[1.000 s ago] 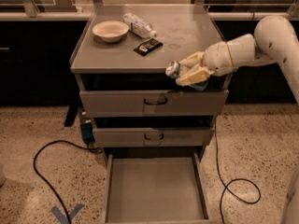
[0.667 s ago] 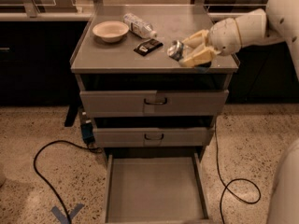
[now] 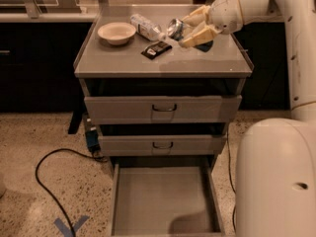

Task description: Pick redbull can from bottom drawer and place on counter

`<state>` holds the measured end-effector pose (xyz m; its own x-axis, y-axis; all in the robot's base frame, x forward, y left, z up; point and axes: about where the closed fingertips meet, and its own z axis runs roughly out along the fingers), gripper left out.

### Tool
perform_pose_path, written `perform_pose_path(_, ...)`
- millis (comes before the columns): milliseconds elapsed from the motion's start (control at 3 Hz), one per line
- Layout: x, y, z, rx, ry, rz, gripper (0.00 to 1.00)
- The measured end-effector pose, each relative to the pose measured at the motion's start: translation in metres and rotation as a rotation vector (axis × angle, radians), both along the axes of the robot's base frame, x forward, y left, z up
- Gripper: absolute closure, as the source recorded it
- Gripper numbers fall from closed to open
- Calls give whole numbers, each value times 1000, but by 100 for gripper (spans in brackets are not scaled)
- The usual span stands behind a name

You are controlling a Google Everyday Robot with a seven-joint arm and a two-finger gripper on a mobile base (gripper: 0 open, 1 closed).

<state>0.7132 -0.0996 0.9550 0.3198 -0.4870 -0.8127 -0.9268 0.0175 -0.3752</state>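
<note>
Camera view: the claw [image 3: 183, 29] is clamped on the one redbull can [image 3: 175, 27], held on its side over the middle of the surface [image 3: 197, 63], just beside the single clear bottle [image 3: 146, 26]. One pale bowl [image 3: 116, 32] sits at the left; its contents cannot be made out. One dark packet [image 3: 156, 50] lies near the middle. Of three drawers, the top drawer [image 3: 163, 108] and middle drawer [image 3: 162, 145] are pushed in, and the bottom drawer [image 3: 163, 201] is pulled out, showing its grey floor. Since the earlier frame, claw and can have moved from the front right edge farther back and left.
</note>
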Motion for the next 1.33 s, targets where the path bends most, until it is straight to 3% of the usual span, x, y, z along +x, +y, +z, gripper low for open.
perform_pose_path(667,83,48,-38,-83,-78,-97,100)
perform_pose_path(1000,108,56,-69,-164,-50,-160,100)
perform_pose_path(1333,123,35,-93,-193,5,-253,100)
